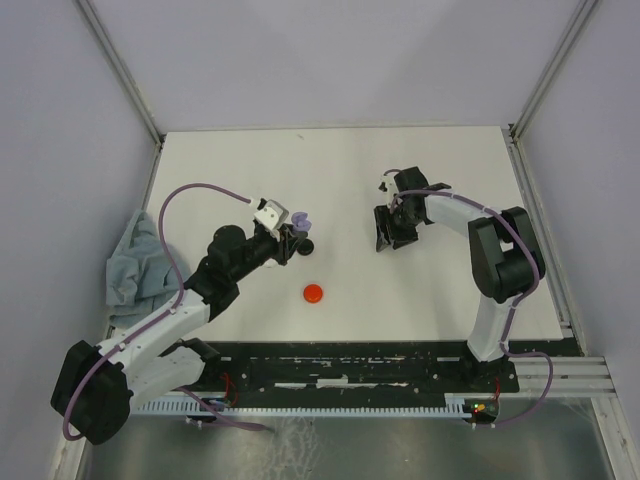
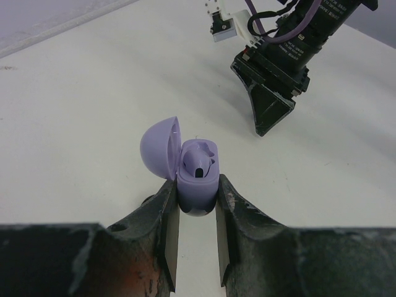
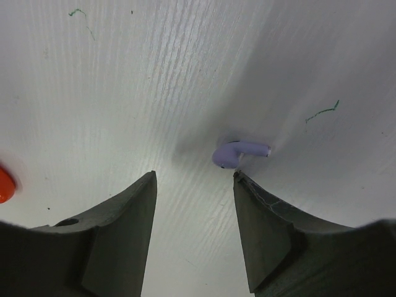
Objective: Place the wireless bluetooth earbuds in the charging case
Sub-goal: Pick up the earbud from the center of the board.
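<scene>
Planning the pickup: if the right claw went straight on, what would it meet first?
The right claw would likely meet the lavender earbud on the table, just ahead; depth is unclear.

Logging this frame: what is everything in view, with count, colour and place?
charging case: one, lavender, lid open, clamped between the left gripper's jaws
earbud: one, lavender, lying on the table just ahead of the right gripper
disc: one, red, on the table between the two arms
cloth: one, grey-blue, bunched at the table's left edge
table: one, white
left gripper: one, black, shut on the charging case
right gripper: one, black, jaws open, nothing between them
</scene>
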### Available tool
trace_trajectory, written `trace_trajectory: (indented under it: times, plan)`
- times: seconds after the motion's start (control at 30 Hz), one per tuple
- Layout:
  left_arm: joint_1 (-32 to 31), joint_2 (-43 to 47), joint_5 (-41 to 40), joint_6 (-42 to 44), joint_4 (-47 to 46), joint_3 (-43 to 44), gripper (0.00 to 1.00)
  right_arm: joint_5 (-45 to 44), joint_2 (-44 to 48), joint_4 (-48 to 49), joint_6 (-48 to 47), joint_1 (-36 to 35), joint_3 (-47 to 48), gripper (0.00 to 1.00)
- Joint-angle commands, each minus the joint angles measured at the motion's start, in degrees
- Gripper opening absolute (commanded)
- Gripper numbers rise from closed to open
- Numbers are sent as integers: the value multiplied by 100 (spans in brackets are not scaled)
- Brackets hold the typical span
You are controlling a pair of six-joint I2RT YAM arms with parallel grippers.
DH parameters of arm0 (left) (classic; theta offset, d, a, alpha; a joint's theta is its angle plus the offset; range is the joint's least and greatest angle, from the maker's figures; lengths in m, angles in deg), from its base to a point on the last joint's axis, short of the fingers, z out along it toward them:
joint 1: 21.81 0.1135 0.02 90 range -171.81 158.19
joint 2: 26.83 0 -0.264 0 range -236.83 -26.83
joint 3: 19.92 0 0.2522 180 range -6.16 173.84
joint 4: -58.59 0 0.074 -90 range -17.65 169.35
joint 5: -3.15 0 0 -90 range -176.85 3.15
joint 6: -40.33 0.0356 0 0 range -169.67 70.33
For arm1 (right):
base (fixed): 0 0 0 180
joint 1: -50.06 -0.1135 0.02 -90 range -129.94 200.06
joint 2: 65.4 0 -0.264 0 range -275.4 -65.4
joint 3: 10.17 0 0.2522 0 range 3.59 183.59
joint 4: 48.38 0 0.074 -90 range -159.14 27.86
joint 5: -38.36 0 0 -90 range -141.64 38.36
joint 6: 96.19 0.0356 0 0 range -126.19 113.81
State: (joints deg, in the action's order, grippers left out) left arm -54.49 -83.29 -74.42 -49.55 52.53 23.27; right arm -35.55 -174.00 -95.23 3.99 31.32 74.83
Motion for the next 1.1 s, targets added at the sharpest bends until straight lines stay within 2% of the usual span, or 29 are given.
trace_trajectory:
  times: [0.0,0.27,0.43,0.8,1.07]
  plan:
    - [32,138,67,102,-234,243,3,63,14,249,153,-13,20,61]
    - [31,126,65,102,-233,247,3,306,-129,258,388,-230,303,60]
    - [34,127,50,102,-225,246,3,57,-18,-21,211,-304,520,60]
    - [34,121,69,102,-224,247,3,-1467,11,-1243,-1006,-402,1404,53]
    - [30,127,115,94,-233,244,3,-1080,-548,-1783,-2119,-457,1909,52]
